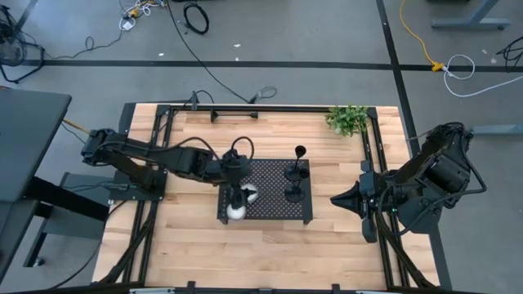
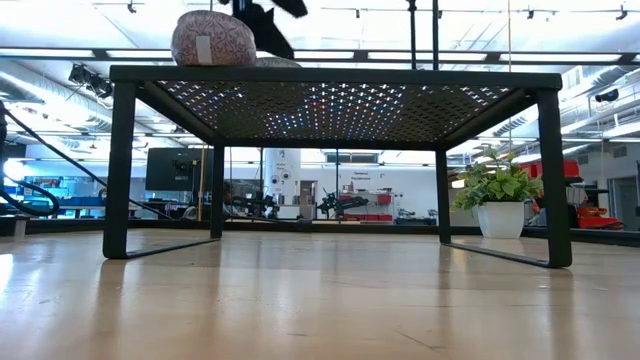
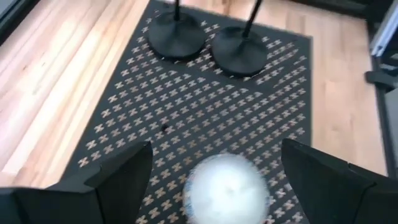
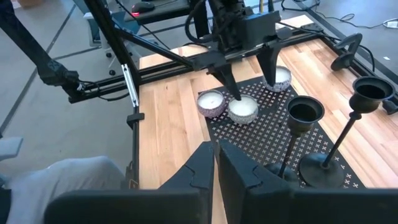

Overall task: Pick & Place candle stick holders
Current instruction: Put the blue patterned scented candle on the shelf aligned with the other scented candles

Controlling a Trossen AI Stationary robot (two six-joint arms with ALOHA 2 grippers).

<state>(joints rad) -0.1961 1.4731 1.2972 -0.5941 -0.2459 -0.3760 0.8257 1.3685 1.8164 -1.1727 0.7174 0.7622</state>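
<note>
Two black candle stick holders [image 1: 295,173] [image 1: 294,193] stand upright on their round bases on the right part of the black perforated tray [image 1: 274,208]. Their bases show in the left wrist view [image 3: 179,37] [image 3: 239,51] and their cup tops in the right wrist view [image 4: 305,112] [image 4: 372,92]. A third holder lies on its side on the table behind the tray. My left gripper [image 1: 243,194] hangs open over the tray's left part, its fingers [image 3: 124,174] on either side of a white round candle [image 3: 229,183] without touching it. My right gripper [image 4: 216,158] is shut and empty at the table's right.
Three small round candles [image 4: 211,102] [image 4: 242,110] [image 4: 277,78] sit on the tray's left part. The tray stands on legs [image 2: 122,170] above the wooden table. A potted plant [image 1: 349,119] stands at the far right corner. A black frame [image 1: 270,109] runs round the table.
</note>
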